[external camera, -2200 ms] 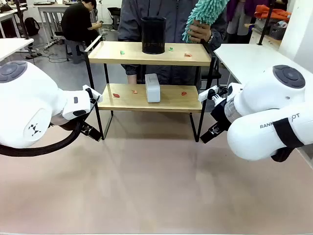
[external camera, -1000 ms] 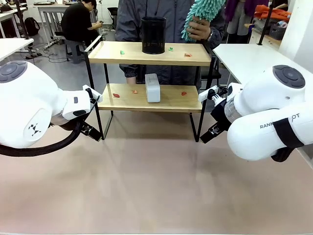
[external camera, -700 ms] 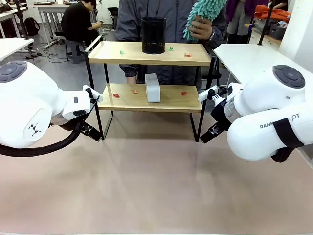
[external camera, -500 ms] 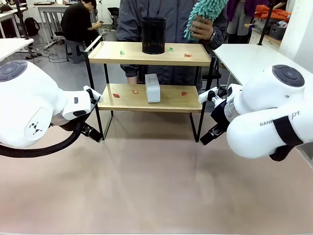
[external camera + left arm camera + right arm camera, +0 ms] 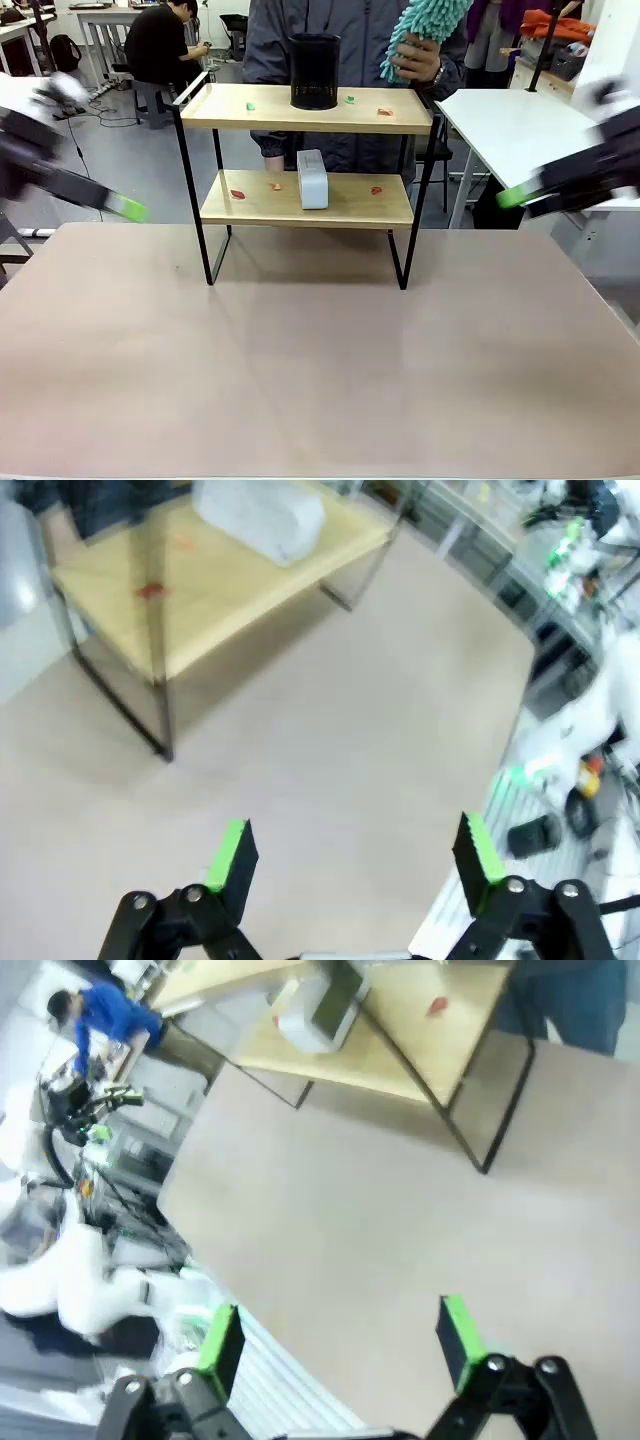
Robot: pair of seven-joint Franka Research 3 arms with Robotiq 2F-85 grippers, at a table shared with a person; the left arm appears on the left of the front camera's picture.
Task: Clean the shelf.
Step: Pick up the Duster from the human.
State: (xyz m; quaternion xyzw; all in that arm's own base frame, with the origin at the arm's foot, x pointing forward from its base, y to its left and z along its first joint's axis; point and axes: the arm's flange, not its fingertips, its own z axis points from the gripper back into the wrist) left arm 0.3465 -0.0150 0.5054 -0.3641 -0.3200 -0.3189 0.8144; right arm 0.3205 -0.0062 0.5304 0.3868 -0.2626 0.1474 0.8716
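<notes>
The shelf (image 5: pixel 306 109) stands at the table's far middle, two light boards on a black frame. Its top board carries a black mesh cup (image 5: pixel 314 72) and small green and red scraps (image 5: pixel 384 112). On the lower board lie a white box (image 5: pixel 312 180) and red scraps (image 5: pixel 376 190). Behind it a person's hand holds a teal duster (image 5: pixel 425 30). My left gripper (image 5: pixel 125 207) is a blur at the left, apart from the shelf, and my right gripper (image 5: pixel 515 195) is a blur at the right. In the wrist views the left gripper (image 5: pixel 355 845) and right gripper (image 5: pixel 335 1330) stand open and hold nothing, above the table, with the shelf (image 5: pixel 220 590) (image 5: pixel 400 1040) farther off.
The beige table (image 5: pixel 320 370) stretches bare in front of the shelf. A white table (image 5: pixel 510 120) stands at the right behind it. The person stands close behind the shelf.
Both arms have swung away from in front of the camera out to the sides and are blurred with motion. The shelf and its things are unmoved.
</notes>
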